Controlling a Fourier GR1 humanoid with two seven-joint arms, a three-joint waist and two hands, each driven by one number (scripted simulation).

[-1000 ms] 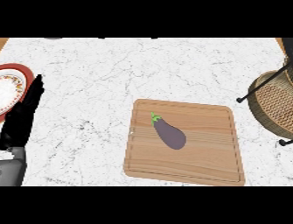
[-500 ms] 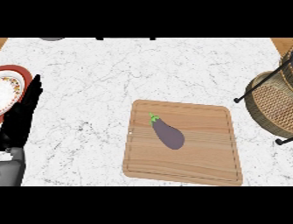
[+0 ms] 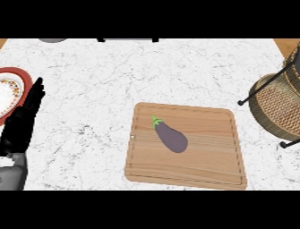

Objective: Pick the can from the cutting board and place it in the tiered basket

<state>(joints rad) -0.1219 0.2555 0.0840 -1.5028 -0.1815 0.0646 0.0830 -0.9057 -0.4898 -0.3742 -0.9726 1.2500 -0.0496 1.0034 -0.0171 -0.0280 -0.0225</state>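
Note:
A wooden cutting board lies on the white marble counter, right of centre. On it rests a purple eggplant with a green stem; no can shows anywhere. The wicker tiered basket on a black frame stands at the right edge, partly cut off. My left hand stands at the left edge, fingers straight and pointing up, holding nothing, well left of the board. My right hand is out of view.
A red-rimmed plate with a patterned white centre sits at the far left, just beside my left hand. Dark objects line the counter's far edge. Wooden floor shows at both upper corners.
The view has shifted slightly, so more of the basket shows at the right. The left hand, board and eggplant hold their places.

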